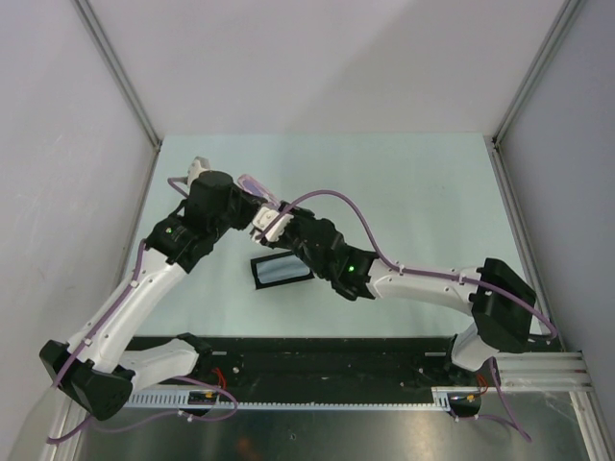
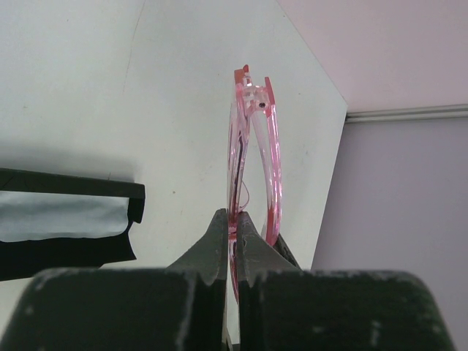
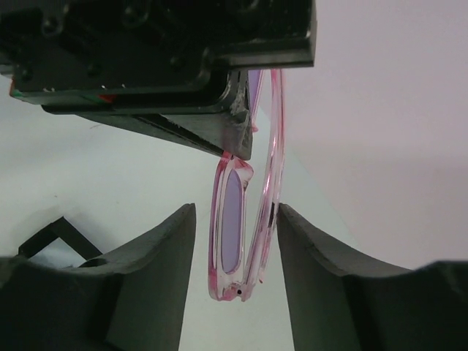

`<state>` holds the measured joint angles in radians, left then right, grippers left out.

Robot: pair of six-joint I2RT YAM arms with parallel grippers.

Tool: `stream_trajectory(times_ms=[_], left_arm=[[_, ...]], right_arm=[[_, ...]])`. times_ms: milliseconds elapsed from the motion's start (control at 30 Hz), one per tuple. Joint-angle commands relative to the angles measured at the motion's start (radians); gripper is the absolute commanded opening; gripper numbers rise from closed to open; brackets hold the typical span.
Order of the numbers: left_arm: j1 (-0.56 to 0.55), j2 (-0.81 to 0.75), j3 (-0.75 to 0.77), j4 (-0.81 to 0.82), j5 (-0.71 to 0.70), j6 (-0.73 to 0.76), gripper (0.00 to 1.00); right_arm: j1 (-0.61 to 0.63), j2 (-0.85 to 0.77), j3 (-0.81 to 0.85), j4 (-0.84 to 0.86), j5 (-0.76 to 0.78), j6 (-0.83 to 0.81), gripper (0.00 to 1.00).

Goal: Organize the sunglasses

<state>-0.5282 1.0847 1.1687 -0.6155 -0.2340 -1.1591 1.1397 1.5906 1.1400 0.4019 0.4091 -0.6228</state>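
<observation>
Nothing legible in any view: no text, label, brand or number readable on sunglasses [image 3: 232, 219] or black case [image 2: 66, 256]; no signs or markings on counter [image 1: 413, 192] either

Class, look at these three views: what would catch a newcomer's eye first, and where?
The pink sunglasses, pinched edge-on in the left gripper above mid-table, stand out first. The right gripper is open with a finger on either side of them. Just nearer the arm bases, an open black case lies with pale cloth inside.
</observation>
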Motion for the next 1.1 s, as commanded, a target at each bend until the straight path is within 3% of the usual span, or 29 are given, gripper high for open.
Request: stream_trajectory(times_ms=[0, 233, 433, 633, 1067], left_arm=[[-0.006, -0.012, 0.016, 0.007, -0.025, 0.006, 0.0], [-0.006, -0.017, 0.019, 0.008, -0.018, 0.01, 0.02], [-0.006, -0.022, 0.022, 0.008, -0.011, 0.013, 0.05], [-0.007, -0.019, 0.031, 0.008, 0.004, 0.026, 0.18], [-0.006, -0.017, 0.037, 0.008, -0.001, 0.03, 0.23]], right_arm=[[0.002, 0.015, 0.056, 0.006, 0.034, -0.005, 0.51], [0.002, 0.037, 0.075, 0.002, 0.059, -0.003, 0.37], [0.002, 0.046, 0.087, 0.008, 0.082, 0.006, 0.33], [0.002, 0.055, 0.096, 0.006, 0.082, 0.018, 0.23], [-0.014, 0.058, 0.113, -0.009, 0.071, 0.07, 0.15]])
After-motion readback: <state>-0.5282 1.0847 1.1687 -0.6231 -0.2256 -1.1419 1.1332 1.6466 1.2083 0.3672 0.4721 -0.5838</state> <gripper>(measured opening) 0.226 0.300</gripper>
